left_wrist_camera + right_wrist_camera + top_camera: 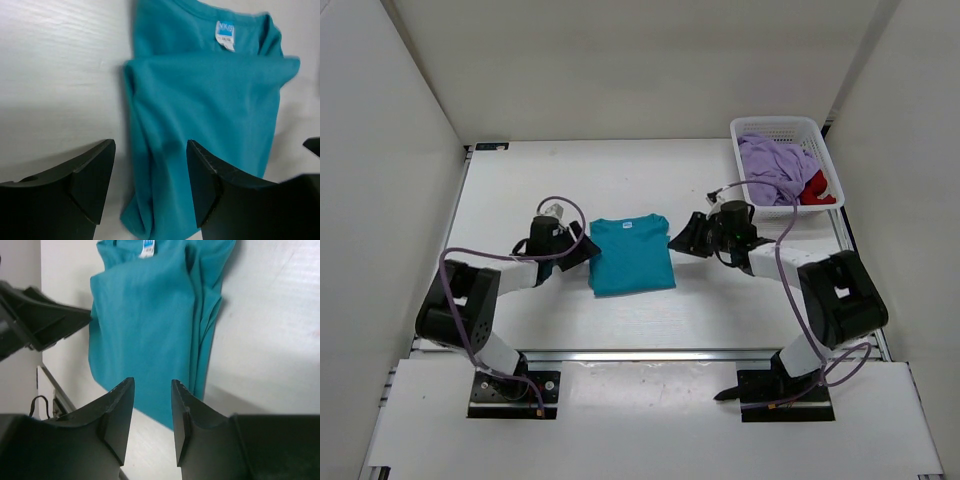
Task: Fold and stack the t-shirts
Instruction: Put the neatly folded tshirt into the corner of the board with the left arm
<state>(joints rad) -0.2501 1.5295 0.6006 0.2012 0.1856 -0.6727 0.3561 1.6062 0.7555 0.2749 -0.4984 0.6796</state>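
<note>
White table [740, 310], teal t-shirt [631, 256] lengthwise, collar far

3 tees (teal [631, 256], lavender [772, 165], red [817, 188]), 1 basket [775, 122], 2 arms [480, 290] [825, 290].

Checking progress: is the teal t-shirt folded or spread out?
Folded: the teal t-shirt lies as a compact rectangle, no sleeves sticking out, doubled layers showing along its edges.

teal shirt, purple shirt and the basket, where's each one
teal t-shirt [632, 258], top external view, middle of the folded cloth
lavender t-shirt [772, 165], top external view, bunched cloth inside the basket
white basket [775, 123], top external view, far rim
</note>
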